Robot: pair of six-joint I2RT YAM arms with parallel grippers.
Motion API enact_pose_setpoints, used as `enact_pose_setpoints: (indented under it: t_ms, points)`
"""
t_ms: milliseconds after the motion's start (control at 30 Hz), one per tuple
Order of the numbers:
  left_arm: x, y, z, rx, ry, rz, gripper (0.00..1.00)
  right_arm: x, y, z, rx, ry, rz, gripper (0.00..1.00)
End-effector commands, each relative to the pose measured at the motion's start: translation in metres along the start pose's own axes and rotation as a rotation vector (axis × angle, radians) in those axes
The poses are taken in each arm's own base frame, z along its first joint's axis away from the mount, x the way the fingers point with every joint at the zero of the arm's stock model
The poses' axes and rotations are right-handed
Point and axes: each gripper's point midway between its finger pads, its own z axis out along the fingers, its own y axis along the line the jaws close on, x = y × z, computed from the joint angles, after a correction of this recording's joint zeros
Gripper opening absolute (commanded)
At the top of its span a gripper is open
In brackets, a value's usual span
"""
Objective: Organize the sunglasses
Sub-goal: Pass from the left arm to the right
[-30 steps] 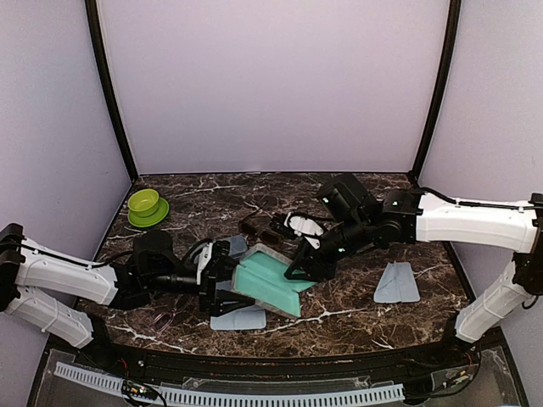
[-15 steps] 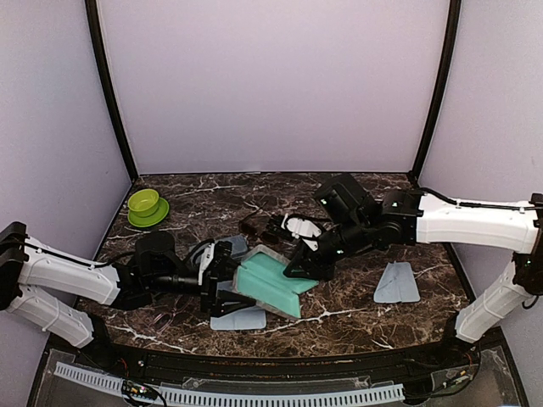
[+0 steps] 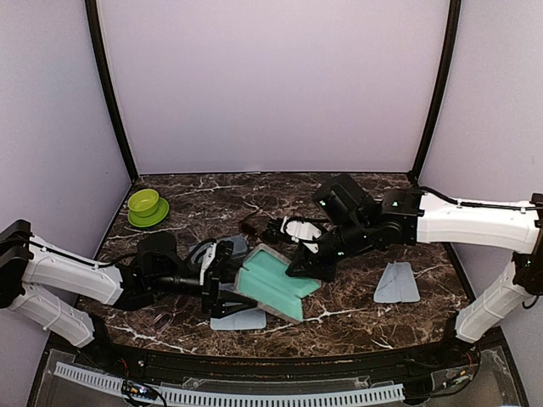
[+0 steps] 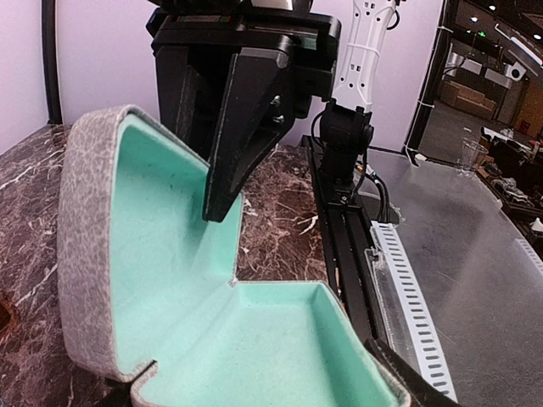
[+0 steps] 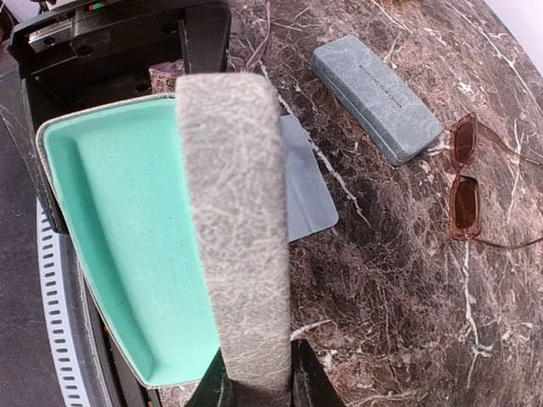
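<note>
Two arms meet at the open case (image 3: 273, 284), lined in teal. The left gripper (image 3: 231, 280) clamps its base while the right gripper (image 3: 305, 268) pinches the raised lid. Behind the open case, the right arm partly screens the reddish-brown sunglasses (image 3: 300, 226). Only the right wrist view clearly shows the reddish-brown sunglasses (image 5: 465, 203) lying apart from the open case, beyond a blue-grey case (image 5: 376, 97), and a cloth (image 5: 301, 182) tucked under the open case.

A thin-framed pair of sunglasses (image 5: 465, 188) with reddish-brown lenses is being shown lying flat on the desk (image 5: 407, 297), temples unfolded, just beside a closed blue-grey case (image 5: 376, 97). A second, pale-framed pair (image 3: 303, 225) is being largely obscured nearby.
</note>
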Motion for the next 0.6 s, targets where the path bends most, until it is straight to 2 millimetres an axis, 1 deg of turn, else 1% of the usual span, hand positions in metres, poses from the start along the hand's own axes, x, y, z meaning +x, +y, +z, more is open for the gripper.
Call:
enact_pose_setpoints:
  t_ms: [0,33,67,100,267,367,400,500,567]
  points:
    - [-0.022,0.002,0.000,-0.013,-0.076,0.064,0.36,-0.008,-0.006,-0.010,0.046,-0.006,0.026,0.11]
    - [-0.021,0.002,0.000,-0.018,-0.075,0.063,0.42,-0.006,-0.008,-0.011,0.060,-0.001,0.025,0.11]
    - [-0.020,0.003,0.000,-0.023,-0.073,0.063,0.52,-0.004,-0.010,-0.011,0.073,0.006,0.026,0.11]
    - [-0.018,0.004,-0.001,-0.030,-0.071,0.064,0.58,-0.001,-0.012,-0.012,0.087,0.016,0.028,0.10]
    - [-0.011,0.009,-0.004,-0.066,-0.047,0.073,0.82,0.013,-0.021,-0.015,0.128,0.060,0.052,0.09]
    - [-0.008,0.013,-0.007,-0.094,-0.041,0.075,0.95,0.016,-0.023,-0.018,0.134,0.057,0.061,0.09]
    - [-0.008,0.014,-0.009,-0.102,-0.042,0.074,0.98,0.016,-0.023,-0.018,0.134,0.057,0.062,0.09]
    - [-0.010,0.016,-0.011,-0.121,-0.047,0.076,0.99,0.018,-0.025,-0.018,0.142,0.064,0.070,0.08]
    - [-0.011,0.021,-0.014,-0.152,-0.046,0.077,0.99,0.026,-0.034,-0.016,0.177,0.092,0.089,0.08]
